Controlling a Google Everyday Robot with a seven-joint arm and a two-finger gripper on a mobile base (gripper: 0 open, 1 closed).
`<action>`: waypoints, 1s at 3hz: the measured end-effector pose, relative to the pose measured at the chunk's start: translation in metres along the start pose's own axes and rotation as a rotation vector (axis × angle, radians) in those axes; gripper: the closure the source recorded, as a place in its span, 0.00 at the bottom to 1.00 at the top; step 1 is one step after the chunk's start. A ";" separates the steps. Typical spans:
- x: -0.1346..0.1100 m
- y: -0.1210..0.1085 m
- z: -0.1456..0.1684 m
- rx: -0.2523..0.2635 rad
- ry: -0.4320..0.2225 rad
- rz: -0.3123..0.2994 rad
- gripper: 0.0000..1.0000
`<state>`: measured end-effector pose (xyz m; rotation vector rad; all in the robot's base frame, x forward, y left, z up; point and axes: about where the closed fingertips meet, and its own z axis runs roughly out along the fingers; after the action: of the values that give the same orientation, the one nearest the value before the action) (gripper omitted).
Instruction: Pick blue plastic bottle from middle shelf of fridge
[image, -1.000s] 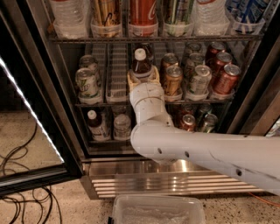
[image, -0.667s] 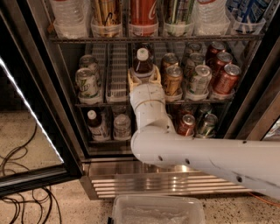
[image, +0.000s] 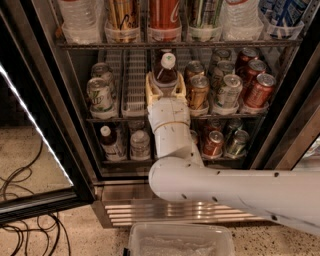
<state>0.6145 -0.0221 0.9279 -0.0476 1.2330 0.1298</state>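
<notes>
The tool (image: 166, 84) sits at the front of the middle shelf (image: 105, 119) of a dim fridge (image: 67, 100) lit mainly from the front, so the can tops (image: 233, 80) to the tool's right glint. The rows behind it and the lower shelf (image: 120, 161) beneath it sink into shadow. Far to its left a light strip (image: 30, 117) along the door edge burns out to pure white against dark glass, and below the tool the white arm (image: 225, 192) is the brightest broad surface, evenly lit.
</notes>
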 end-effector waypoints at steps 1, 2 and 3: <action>-0.050 -0.011 -0.026 0.000 -0.122 0.088 1.00; -0.078 -0.021 -0.036 -0.017 -0.162 0.095 1.00; -0.073 -0.021 -0.038 -0.019 -0.162 0.095 1.00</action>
<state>0.5577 -0.0527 0.9832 0.0056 1.0727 0.2241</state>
